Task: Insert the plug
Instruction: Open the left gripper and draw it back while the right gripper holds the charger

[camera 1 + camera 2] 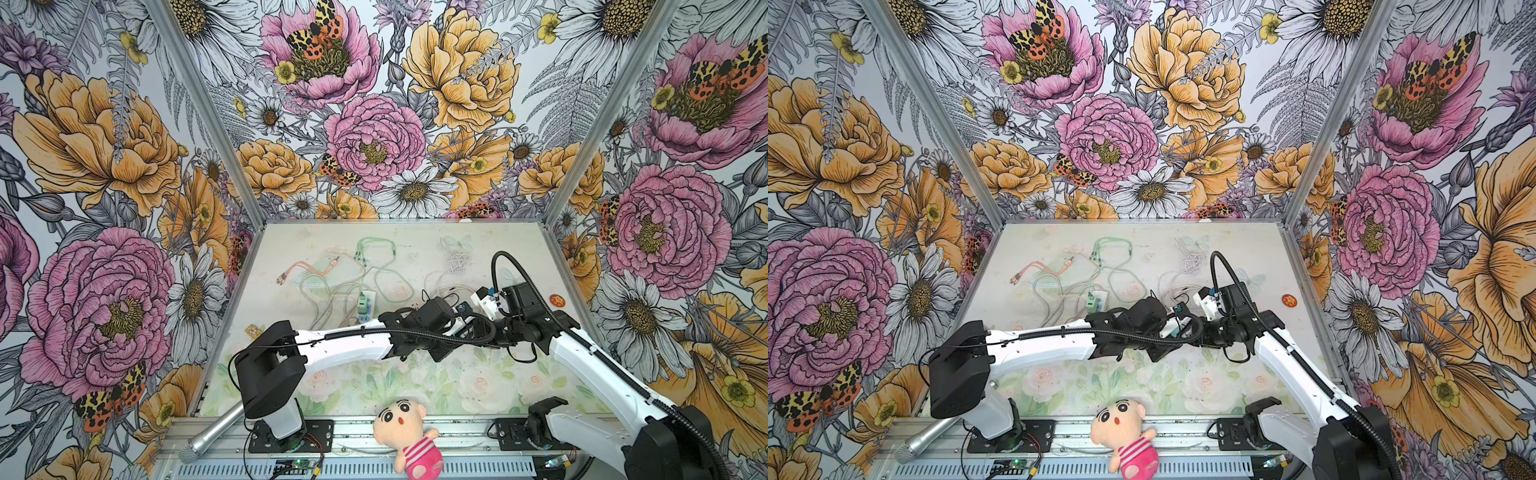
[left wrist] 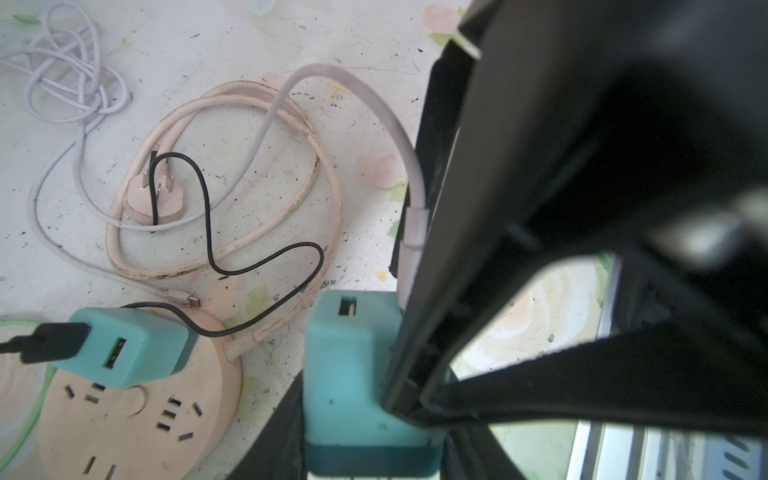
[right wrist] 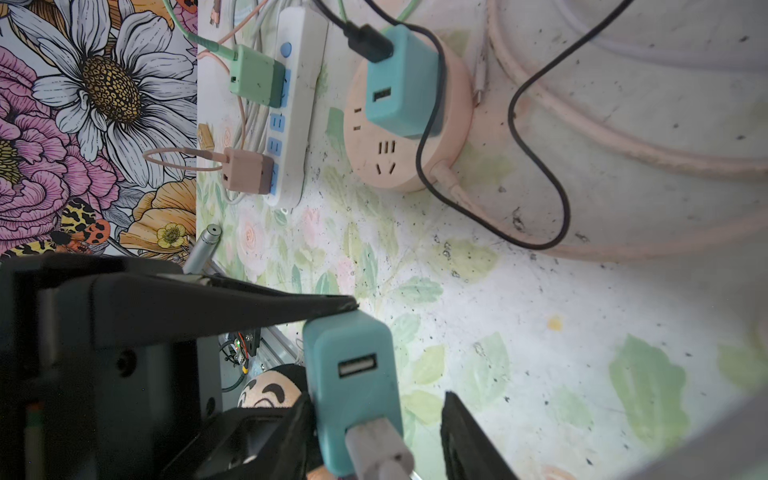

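Note:
My left gripper (image 2: 370, 449) is shut on a teal USB charger (image 2: 353, 365), one jaw on each side of its base. The lilac cable's plug (image 3: 378, 449) sits in the charger's (image 3: 353, 374) lower port, and the upper port is free. How deep the plug sits is hidden. My right gripper (image 3: 378, 436) stands open around the plug, with a gap between the plug and one of its fingers (image 3: 469, 444). In the left wrist view that gripper's black finger (image 2: 478, 249) covers most of the plug (image 2: 415, 228). In both top views the two grippers meet mid-table at the charger (image 1: 462, 308) (image 1: 1179, 309).
A round pink socket (image 3: 399, 166) carries a second teal charger (image 3: 399, 83) with a black cable. A white power strip (image 3: 291, 104) holds green and pink adapters. Loose cables (image 2: 70, 83) and a pink cord (image 2: 249, 249) lie behind. A plush doll (image 1: 405, 436) and microphone (image 1: 212, 436) lie at the front rail.

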### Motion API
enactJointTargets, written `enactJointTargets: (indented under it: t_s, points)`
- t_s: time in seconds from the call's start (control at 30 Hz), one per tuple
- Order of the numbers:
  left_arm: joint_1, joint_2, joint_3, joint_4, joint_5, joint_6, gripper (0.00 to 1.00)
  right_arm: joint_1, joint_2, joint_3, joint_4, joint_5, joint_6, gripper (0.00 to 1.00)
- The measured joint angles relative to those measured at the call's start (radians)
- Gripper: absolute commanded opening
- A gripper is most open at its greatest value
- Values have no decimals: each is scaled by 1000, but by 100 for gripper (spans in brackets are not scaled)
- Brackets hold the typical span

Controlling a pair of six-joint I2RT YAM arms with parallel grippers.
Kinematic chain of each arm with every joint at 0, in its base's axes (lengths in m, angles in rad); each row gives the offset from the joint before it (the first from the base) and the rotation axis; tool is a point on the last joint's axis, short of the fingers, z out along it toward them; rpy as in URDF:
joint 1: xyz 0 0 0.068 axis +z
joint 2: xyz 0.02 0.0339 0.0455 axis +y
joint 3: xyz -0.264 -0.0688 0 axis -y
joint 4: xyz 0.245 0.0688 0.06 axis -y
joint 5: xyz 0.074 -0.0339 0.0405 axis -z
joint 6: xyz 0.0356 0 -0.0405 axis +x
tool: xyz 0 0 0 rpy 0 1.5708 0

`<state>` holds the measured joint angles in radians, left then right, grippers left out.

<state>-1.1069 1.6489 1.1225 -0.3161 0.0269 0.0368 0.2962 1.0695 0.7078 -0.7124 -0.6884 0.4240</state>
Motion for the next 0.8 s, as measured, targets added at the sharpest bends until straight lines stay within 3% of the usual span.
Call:
enactJointTargets:
  t_s: [0.53,0.67,0.8]
  points:
    - [-6,0,11,-27,-6,43,37,7,40,-1,69,-24,13,48]
    - [-10,0,13,-28,-6,45,38,9,40,-5,77,-33,24,43]
    - [-10,0,13,-32,-7,45,37,13,40,-7,89,-54,31,30]
